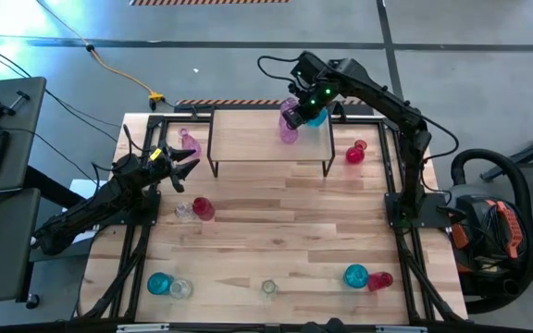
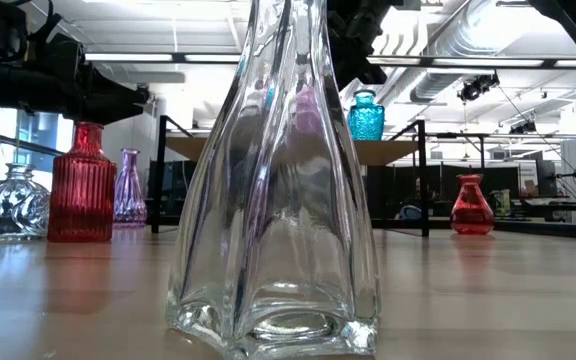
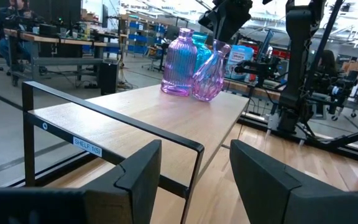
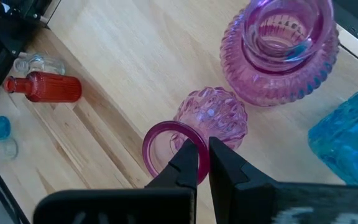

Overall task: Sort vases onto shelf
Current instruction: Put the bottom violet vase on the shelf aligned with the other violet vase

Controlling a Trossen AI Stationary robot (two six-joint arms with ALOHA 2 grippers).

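Note:
The shelf (image 1: 248, 148) stands at the table's far middle. On its far right part stand a ribbed purple vase (image 3: 179, 62) and a teal vase (image 1: 316, 117). Beside them a faceted pink vase (image 3: 209, 76) leans, with my right gripper (image 4: 204, 149) shut on its rim from above. My left gripper (image 3: 196, 144) waits open at the table's left (image 1: 185, 162), level, facing the shelf and touching nothing. Other vases stand about the table, among them a tall clear one (image 2: 278, 200) near the front edge. My right gripper pinches the pink vase's round rim (image 4: 191, 138) at one spot, one finger over the mouth and the other outside the neck. The fingers come steeply from above. The vase is tilted, its neck toward the gripper and its base (image 3: 205, 96) on the shelf top.
On the table stand a pink vase (image 1: 189, 141) left of the shelf and a red one (image 1: 355, 153) right of it. A red (image 1: 203, 208) and a clear vase (image 1: 183, 211) stand mid-left. Teal, clear and red vases (image 1: 355, 276) line the near edge.

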